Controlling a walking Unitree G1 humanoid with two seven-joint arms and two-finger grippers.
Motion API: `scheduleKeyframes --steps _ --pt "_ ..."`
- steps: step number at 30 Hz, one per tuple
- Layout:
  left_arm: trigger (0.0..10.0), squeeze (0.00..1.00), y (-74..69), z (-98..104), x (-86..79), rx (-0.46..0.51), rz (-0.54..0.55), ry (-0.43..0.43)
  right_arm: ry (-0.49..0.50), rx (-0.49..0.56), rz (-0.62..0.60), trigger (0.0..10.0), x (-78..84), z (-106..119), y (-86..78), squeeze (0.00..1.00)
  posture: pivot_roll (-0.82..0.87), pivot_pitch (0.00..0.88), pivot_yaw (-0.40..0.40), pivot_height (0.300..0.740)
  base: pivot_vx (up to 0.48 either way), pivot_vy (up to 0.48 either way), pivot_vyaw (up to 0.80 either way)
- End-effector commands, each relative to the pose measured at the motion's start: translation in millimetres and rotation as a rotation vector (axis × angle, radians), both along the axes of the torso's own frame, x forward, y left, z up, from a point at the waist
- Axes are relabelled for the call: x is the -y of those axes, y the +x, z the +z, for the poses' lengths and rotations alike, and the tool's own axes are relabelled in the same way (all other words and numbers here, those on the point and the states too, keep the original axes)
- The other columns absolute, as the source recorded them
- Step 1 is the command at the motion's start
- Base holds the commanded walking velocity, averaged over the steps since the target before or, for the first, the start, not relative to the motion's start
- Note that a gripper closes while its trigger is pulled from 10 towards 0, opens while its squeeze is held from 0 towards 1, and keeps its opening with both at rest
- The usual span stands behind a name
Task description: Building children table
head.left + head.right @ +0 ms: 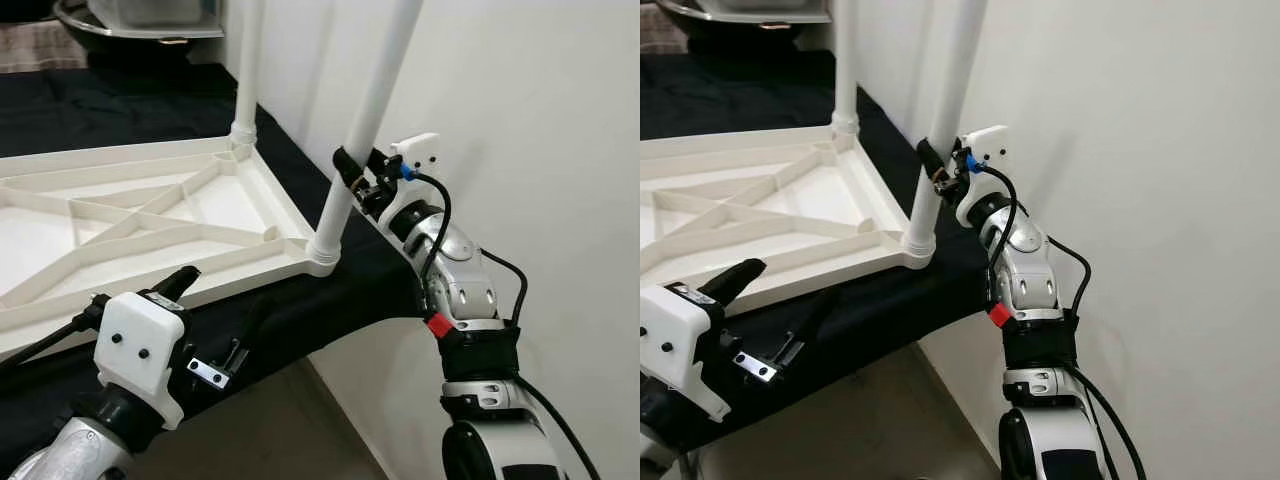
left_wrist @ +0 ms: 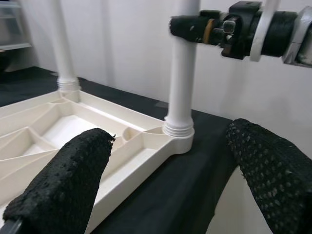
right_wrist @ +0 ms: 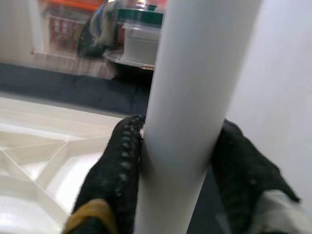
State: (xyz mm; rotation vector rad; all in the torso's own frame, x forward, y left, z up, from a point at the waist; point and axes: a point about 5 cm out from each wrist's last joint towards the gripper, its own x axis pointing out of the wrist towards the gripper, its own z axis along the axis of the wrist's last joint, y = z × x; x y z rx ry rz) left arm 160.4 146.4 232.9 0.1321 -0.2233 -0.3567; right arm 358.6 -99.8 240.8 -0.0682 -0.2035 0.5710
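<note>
So far we count two legs fitted. The top (image 1: pixel 150 215), a white ribbed panel, lies underside up on a black-covered surface (image 1: pixel 330 290) by a white wall (image 1: pixel 560 150).

Item: near leg (image 1: pixel 365 120). It stands in the corner socket (image 1: pixel 322 253) at about 4 o'clock of the panel, leaning a little toward 1 o'clock. The right end effector (image 1: pixel 347 170) is closed around it, partway up; in the right wrist view a black finger (image 3: pixel 122 161) presses each side of the tube. We judge this leg is being seated or tightened, though we cannot tell how far home it sits.

Item: far leg (image 1: pixel 248 60). It stands upright in the socket at the panel's 1 o'clock corner, untouched.

Item: left end effector (image 1: pixel 215 345). It hangs free at about 7 o'clock of the near leg, well apart from it. Its fingers (image 2: pixel 68 175) are spread wide and hold nothing.

Outstanding, in our judgement: the remaining corners, then turning the piece upright.

Not legible:
- Both leg tops run off the upper edge of the eye views.
- The panel's 9 o'clock side is cropped, so we cannot say whether its other corners carry legs.
- No spare legs can be made out.
- A tub (image 1: pixel 140 20) and clutter at 12 o'clock are cut off and blurred.
- The socket joint itself is too small to judge.
</note>
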Motion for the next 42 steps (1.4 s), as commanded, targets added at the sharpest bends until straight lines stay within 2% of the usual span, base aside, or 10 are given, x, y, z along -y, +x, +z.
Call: scheduleKeyframes --steps 1,2,8,9,16,17,28,30,31,42 --pt "10.0 0.0 -1.8 -3 2.5 -0.017 -0.014 -0.006 -0.058 -0.156 0.115 10.0 -21.1 -32 -7.6 0.71 0.15 0.205 -0.203 0.74 0.0 0.0 0.0" --pt "10.0 0.0 -2.1 -4 3.6 -0.022 -0.019 -0.006 -0.051 -0.156 0.17 10.0 -22.4 -25 -12.9 1.0 0.15 0.217 -0.203 0.74 0.0 0.0 0.0" --pt "10.0 0.0 -2.4 -5 5.2 -0.031 -0.023 -0.012 0.009 -0.097 0.368 10.0 -8.0 4 -4.6 1.0 0.15 0.222 -0.205 0.74 0.0 0.0 0.0" --pt "10.0 0.0 -2.5 -5 5.9 -0.032 -0.024 -0.014 -0.039 -0.022 0.464 10.0 8.9 24 4.1 1.0 0.16 0.225 -0.203 0.74 0.0 0.0 0.0" --pt "10.0 0.0 -2.8 -6 7.6 -0.037 -0.034 -0.02 -0.122 0.024 0.667 10.0 31.8 50 6.3 1.0 0.16 0.224 -0.2 0.74 0.0 0.0 0.0" --pt "10.0 0.0 -3.1 -6 8.0 -0.038 -0.037 -0.021 -0.151 0.028 0.701 10.0 35.8 57 6.7 0.02 0.16 0.222 -0.198 0.74 0.0 0.0 0.0" --pt "10.0 0.0 -3.8 -7 7.2 -0.043 -0.039 -0.011 -0.146 0.094 0.779 10.0 37.3 95 15.2 0.0 0.17 0.226 -0.205 0.74 0.0 0.0 0.0" --pt "10.0 0.0 -3.6 -7 7.3 -0.041 -0.039 -0.011 -0.142 0.089 0.794 8.7 37.7 95 16.4 0.0 0.17 0.228 -0.207 0.74 0.0 0.0 0.0" --pt "10.0 0.0 -3.5 -7 7.2 -0.039 -0.037 -0.01 -0.136 0.08 0.799 0.0 38.9 95 17.4 0.0 0.17 0.228 -0.208 0.74 0.0 0.0 0.0" --pt "10.0 0.0 -3.7 -7 8.1 -0.036 -0.038 -0.013 -0.153 0.043 0.809 0.0 56.3 90 16.9 0.0 0.15 0.234 -0.207 0.74 0.0 0.0 0.0"
